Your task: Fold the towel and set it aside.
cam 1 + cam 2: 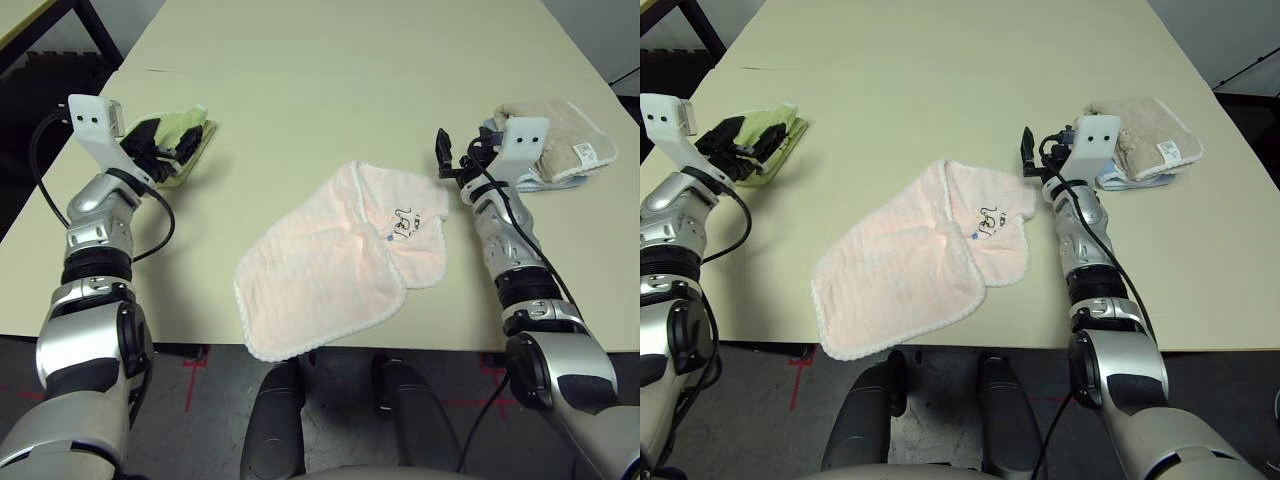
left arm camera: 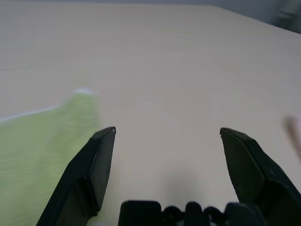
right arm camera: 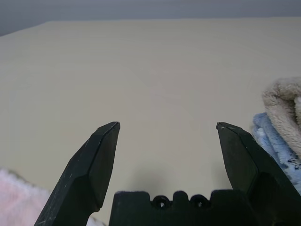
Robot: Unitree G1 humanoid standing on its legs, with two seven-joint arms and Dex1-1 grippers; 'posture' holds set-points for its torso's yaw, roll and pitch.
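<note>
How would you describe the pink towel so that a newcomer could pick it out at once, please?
On the beige table, look at the near edge, midway between the two arms. The towel lies there loosely folded; alone among the cloths it is pale pink, with white scalloped trim and a small dark embroidered mark.

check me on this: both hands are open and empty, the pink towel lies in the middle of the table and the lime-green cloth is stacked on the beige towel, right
Not quite. The lime-green cloth lies alone by the left hand; the head view shows the beige towel across the table by the right hand, stacked on a light-blue one. The rest holds: both hands open and empty, pink towel mid-table.
</note>
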